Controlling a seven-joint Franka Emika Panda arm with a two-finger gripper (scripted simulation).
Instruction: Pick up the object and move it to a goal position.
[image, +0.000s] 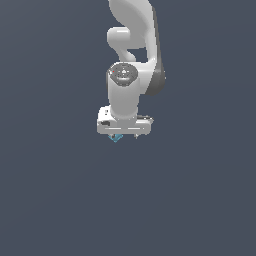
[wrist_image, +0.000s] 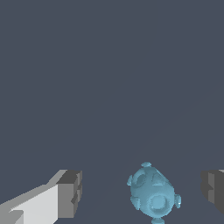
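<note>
The object (wrist_image: 153, 196) is a small light-blue faceted lump with little knobs. In the wrist view it lies on the dark floor between my two fingers, nearer to one than the other, with a gap on each side. My white gripper (wrist_image: 141, 192) is open, its grey pads (wrist_image: 70, 192) spread wide apart. In the exterior view the gripper (image: 125, 134) points straight down near the floor. Only a sliver of the object (image: 116, 138) shows under the hand's edge on the exterior view's left.
A flat, dark grey-blue floor (image: 60, 200) fills both views. The white arm (image: 132, 45) rises above the gripper to the top of the exterior view. No goal marker shows.
</note>
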